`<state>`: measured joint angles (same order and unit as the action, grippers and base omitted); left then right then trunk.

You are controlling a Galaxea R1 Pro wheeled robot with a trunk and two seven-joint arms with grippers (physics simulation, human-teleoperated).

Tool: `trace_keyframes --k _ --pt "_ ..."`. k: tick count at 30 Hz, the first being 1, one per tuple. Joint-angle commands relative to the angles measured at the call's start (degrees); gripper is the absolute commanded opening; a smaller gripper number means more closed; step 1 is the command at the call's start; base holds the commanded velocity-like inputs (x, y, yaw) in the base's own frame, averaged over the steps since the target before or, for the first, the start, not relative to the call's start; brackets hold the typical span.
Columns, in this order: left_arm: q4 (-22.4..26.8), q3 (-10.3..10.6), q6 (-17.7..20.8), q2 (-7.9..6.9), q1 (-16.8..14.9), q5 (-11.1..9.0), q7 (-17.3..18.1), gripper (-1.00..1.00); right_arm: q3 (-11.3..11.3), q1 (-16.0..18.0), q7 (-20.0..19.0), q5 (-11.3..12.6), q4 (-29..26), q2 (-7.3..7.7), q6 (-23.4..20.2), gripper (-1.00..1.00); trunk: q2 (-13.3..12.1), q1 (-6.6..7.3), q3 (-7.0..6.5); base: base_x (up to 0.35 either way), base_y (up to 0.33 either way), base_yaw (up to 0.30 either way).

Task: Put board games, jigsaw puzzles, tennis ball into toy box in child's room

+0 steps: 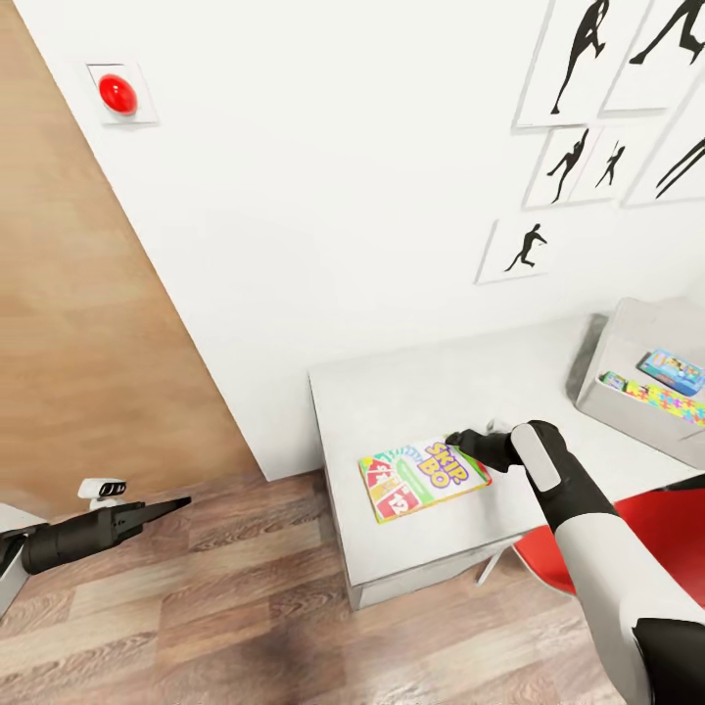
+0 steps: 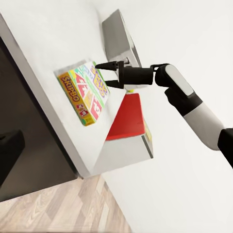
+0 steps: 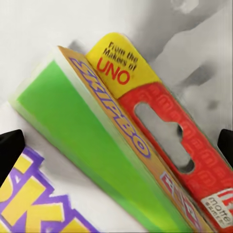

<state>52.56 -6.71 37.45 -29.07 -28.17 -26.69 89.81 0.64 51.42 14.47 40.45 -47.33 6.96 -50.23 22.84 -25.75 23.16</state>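
Glossy cardboard SKIP-BO box (image 1: 423,478) flat on matte grey table (image 1: 411,392), right hand (image 1: 460,441) (fingers apart) at its edge.

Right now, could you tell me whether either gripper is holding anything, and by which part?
Nothing is held. The right gripper is open beside the SKIP-BO box; the left gripper hangs over the floor.

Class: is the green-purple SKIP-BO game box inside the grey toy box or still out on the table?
Out. The SKIP-BO box lies flat on the pale tabletop, apart from the grey toy box.
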Motion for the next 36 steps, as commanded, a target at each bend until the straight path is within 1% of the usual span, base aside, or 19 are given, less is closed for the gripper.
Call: trace_keyframes --k 1,19,36 --pt "0.0 0.0 0.6 -0.02 0.0 0.0 0.2 1.00 0.0 0.0 0.6 0.3 0.1 -0.01 -0.3 1.00 0.1 -0.03 0.11 -0.088 0.112 0.000" --pt "0.0 0.0 0.6 -0.02 0.0 -0.1 0.2 1.00 0.0 0.0 0.6 0.3 0.1 -0.14 -0.3 1.00 0.1 -0.03 0.11 -0.035 0.073 0.000" --pt "0.0 0.0 0.5 -0.03 0.0 -0.1 0.2 1.00 0.0 -0.1 0.6 0.3 0.1 -0.19 -0.3 1.00 0.1 -0.03 0.11 -0.001 0.170 0.000"
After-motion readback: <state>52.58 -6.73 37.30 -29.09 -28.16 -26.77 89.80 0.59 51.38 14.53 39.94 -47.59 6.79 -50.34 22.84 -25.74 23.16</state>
